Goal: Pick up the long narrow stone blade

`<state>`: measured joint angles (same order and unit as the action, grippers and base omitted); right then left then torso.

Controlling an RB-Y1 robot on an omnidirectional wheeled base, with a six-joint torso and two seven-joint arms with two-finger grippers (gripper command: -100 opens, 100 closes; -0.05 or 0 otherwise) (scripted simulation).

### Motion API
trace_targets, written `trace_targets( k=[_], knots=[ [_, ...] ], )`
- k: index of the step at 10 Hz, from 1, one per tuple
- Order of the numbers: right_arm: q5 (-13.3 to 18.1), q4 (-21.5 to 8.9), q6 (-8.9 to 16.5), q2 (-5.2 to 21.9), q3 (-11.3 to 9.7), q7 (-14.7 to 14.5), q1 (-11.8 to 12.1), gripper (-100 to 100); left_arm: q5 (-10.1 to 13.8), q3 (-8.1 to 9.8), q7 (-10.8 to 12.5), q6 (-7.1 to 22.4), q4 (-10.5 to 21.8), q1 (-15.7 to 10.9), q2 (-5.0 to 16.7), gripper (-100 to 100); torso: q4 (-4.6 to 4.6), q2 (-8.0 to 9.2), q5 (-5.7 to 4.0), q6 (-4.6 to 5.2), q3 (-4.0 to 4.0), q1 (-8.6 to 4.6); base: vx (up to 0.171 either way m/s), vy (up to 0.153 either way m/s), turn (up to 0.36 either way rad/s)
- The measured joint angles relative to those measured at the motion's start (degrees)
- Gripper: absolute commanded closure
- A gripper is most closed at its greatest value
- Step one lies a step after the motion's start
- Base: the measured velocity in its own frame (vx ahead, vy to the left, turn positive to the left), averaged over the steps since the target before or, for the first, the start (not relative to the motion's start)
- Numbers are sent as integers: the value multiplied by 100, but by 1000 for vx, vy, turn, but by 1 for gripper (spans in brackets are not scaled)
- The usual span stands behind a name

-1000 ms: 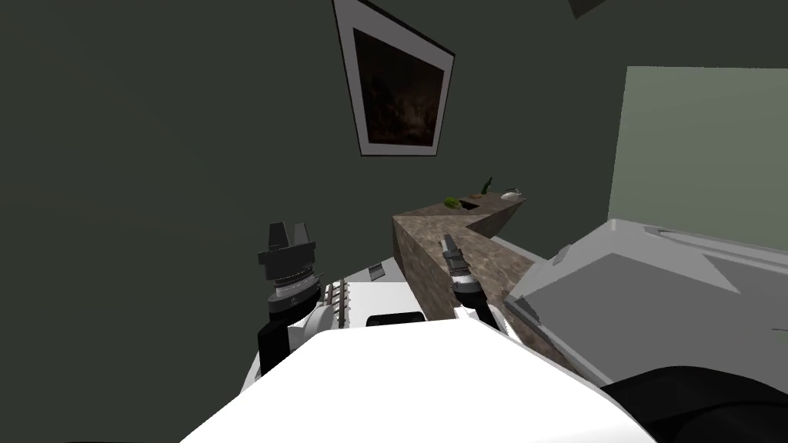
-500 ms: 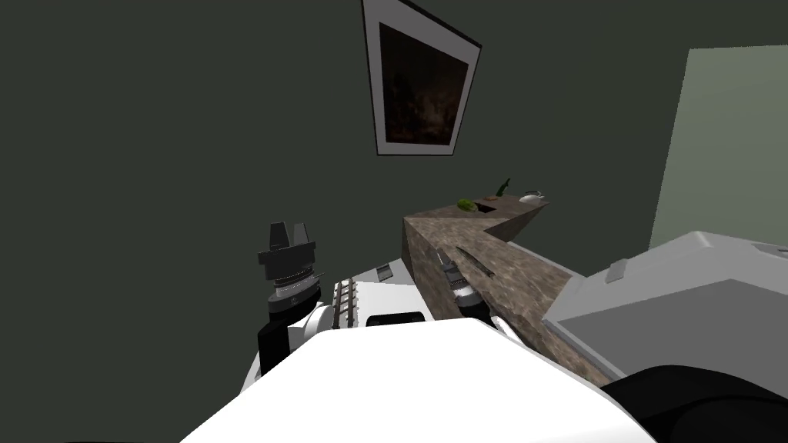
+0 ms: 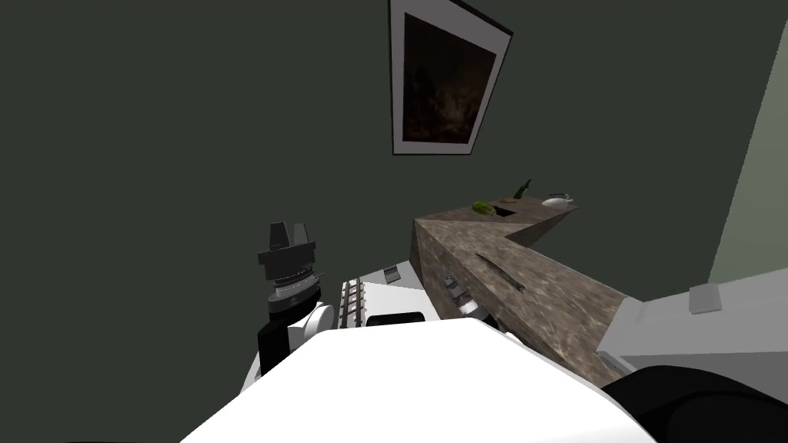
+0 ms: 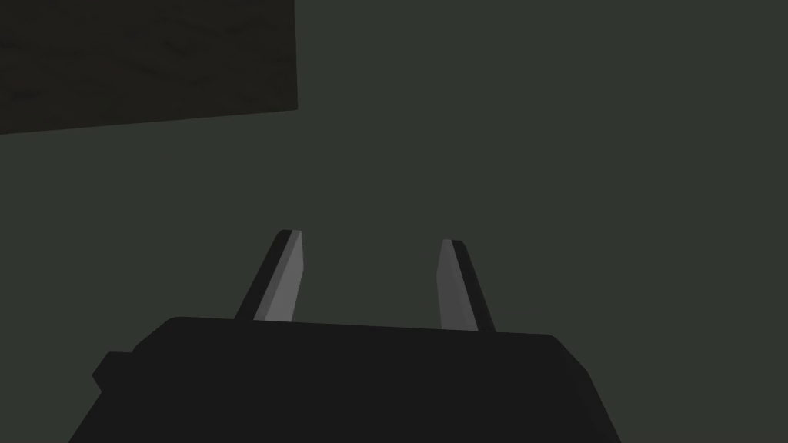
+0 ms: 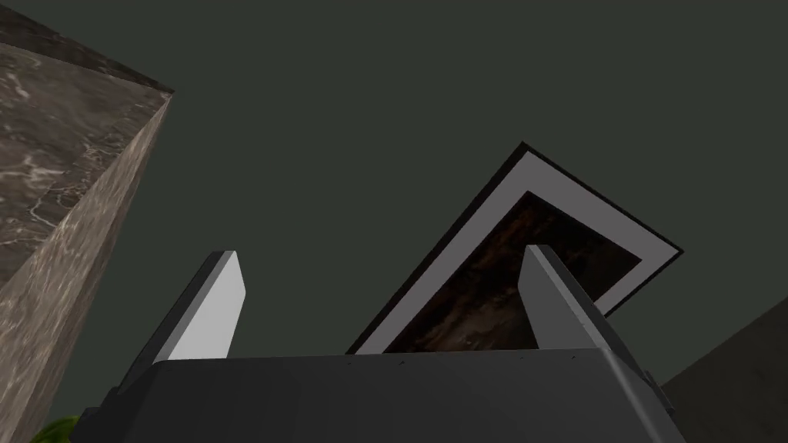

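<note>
1. In the head view, the long narrow dark stone blade (image 3: 500, 271) is seen lying flat on the brown marbled stone bench (image 3: 562, 308), near its front edge and aligned with it.
2. The right gripper (image 5: 381, 252) is shown by its wrist view just out from that edge, beside the bench's corner, its fingers spread and empty.
3. The left gripper (image 4: 369, 237) is held well apart from the bench, its fingers likewise parted, with nothing between them.
4. A white kettle (image 3: 556, 201) is seen at the bench's far end.

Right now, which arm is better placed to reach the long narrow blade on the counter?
Probably right. The right gripper stands open at the near edge of the brown marbled counter, close to the dark blade lying on top. The left gripper, also open, is farther off.
</note>
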<state>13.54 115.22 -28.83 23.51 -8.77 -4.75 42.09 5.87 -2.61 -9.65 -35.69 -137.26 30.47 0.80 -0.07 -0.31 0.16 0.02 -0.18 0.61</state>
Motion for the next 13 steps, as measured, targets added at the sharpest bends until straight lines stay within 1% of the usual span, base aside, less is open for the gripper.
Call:
trace_targets(
  k=[1, 2, 3, 4, 5, 6, 7, 8, 9, 11, 13],
  knots=[
    [61, -99, 26, 174, -55, 8, 96, -100, 0, 0, 0, 0, 0, 0, 0, 0, -1, -7, -1, -2, -4, 3, 88, 130, 55],
    [104, -185, 11, 270, -98, -5, 165, -100, 0, 0, 0, 0, 0, 0, 0, 0, 0, 4, -2, 0, 1, -8, 64, 155, 133],
    [125, -396, -101, 452, -87, 4, 303, -100, 0, 0, 0, 0, 0, -1, 0, 0, 2, 13, -2, -1, 7, -2, 61, 117, 40],
    [150, -454, -145, 578, -101, 11, 389, -100, 0, 0, 0, 0, 0, 0, 0, 0, 4, 18, -3, 0, 10, -13, 88, 148, 98],
    [200, -572, -134, 755, -142, 18, 491, -100, 0, 0, 0, 0, 0, -1, 0, 0, 3, 12, -2, -1, 7, -5, 82, 107, 47],
    [226, -561, -136, 882, -150, 15, 646, -100, 0, 0, 0, 0, 0, 0, 0, 0, 3, 13, -3, 0, 7, -16, 50, 58, 24],
    [250, -810, -199, 1084, -157, 30, 696, -100, 0, 1, 0, 0, 0, -1, 1, 0, 4, 24, -7, 1, 12, -39, 43, -13, 50],
    [290, -1024, -273, 1313, -161, 39, 864, -100, 0, 1, 0, 0, 0, -1, 1, 0, 6, 28, -13, 0, 16, -63, 21, -6, 42],
    [335, -1043, -273, 1448, -195, 14, 1018, -100, 0, 1, 0, 0, 0, -1, 1, 0, 7, 36, -14, 1, 20, -64, 3, -3, 12],
    [377, -1047, -200, 1488, -256, -17, 1035, -100, 0, 1, 0, 0, 0, -1, 1, 0, 10, 44, -14, 0, 25, -61, 2, -2, 5],
    [381, -1054, -201, 1487, -261, -24, 1039, -100, 0, 1, 0, 0, 0, -1, 1, 0, 10, 46, -14, 1, 26, -60, 0, 0, 0]
  ],
)
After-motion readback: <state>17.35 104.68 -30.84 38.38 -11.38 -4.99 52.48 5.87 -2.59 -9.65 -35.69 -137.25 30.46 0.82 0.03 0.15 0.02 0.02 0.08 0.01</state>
